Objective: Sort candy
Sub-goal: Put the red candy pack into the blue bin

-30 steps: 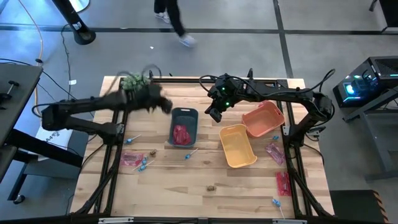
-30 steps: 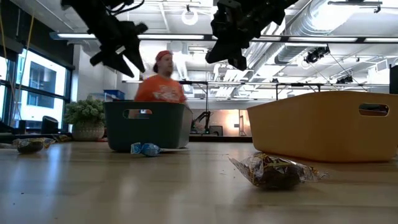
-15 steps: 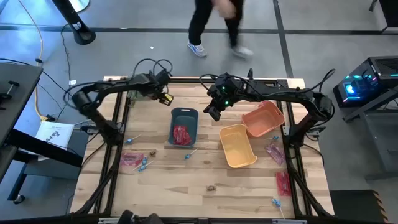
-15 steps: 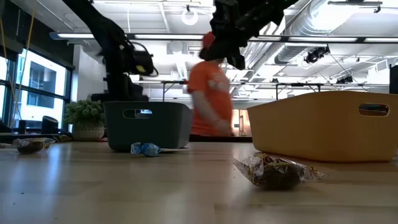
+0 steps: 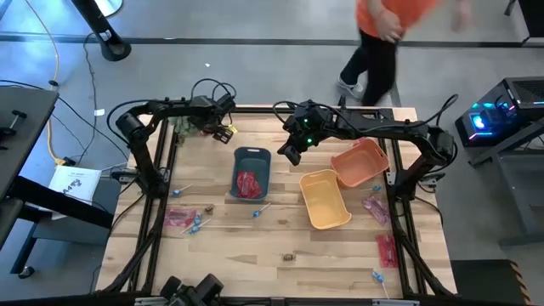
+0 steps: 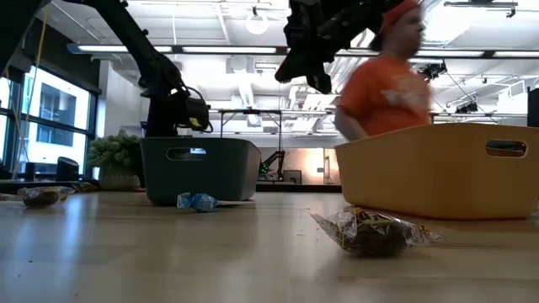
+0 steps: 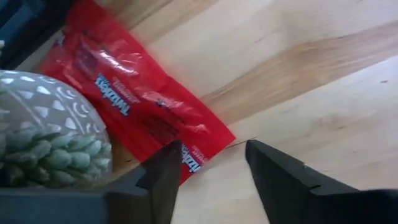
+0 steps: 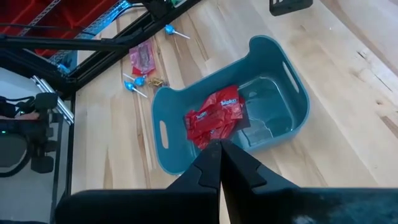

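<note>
The left gripper point(image 7: 208, 180) is being held low over the far left corner of the table point(image 5: 255, 263), its two dark fingers point(image 7: 165, 174) spread apart with nothing between them. Just beyond the fingertips a red wrapped packet point(image 7: 134, 106) is lying flat on the wood, and beside it the patterned pot of the green plant ball point(image 7: 46, 130) is being seen close up. From above, this gripper point(image 5: 223, 129) is being shown right next to the plant.

The right gripper point(image 8: 219, 163) is being kept in the air above the far middle of the table, its fingers pressed together on nothing. Beneath it the grey-blue bin point(image 8: 273, 62) is being seen with several red packets point(image 8: 214, 118) lying inside.

The rest of the candy is being left scattered on the table: blue lollipops point(image 5: 197, 224) and a red packet point(image 5: 178, 218) on the left side, a lollipop point(image 5: 260, 209) just in front of the grey-blue bin point(image 5: 252, 172), a brown piece point(image 5: 291, 255) near the front, and red packets point(image 5: 387, 251) on the right. The yellow bin point(image 5: 325, 199) and orange bin point(image 5: 360, 162) are sitting side by side, touching.

A person in an orange shirt point(image 5: 393, 19) is being seen beyond the table.
</note>
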`<act>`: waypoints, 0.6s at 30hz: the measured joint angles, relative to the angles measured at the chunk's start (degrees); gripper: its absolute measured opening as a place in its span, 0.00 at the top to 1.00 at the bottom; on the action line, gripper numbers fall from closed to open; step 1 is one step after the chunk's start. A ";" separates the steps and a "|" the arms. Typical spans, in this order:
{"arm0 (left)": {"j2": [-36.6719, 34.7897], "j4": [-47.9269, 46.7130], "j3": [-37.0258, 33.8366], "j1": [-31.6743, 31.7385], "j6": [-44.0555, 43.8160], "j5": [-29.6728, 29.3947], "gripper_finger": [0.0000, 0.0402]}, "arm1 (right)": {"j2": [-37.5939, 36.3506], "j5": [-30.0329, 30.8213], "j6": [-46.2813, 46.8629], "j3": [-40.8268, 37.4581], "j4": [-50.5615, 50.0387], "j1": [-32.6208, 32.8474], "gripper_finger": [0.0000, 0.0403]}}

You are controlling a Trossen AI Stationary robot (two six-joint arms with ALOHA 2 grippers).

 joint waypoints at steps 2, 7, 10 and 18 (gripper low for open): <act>0.05 0.55 -0.03 0.31 0.25 0.85 0.68 | 0.00 -0.01 0.00 0.00 -0.01 0.00 1.00; 0.12 1.32 -0.10 1.32 1.48 4.62 0.97 | 0.00 0.01 -0.28 0.00 -0.01 0.00 1.00; -0.36 1.07 -0.13 1.31 1.29 5.29 0.99 | 0.00 0.01 -0.41 0.00 -0.01 0.00 1.00; -8.63 -0.48 -0.43 -3.01 -0.74 12.95 1.00 | 0.00 0.01 -1.65 0.00 -0.01 0.00 1.00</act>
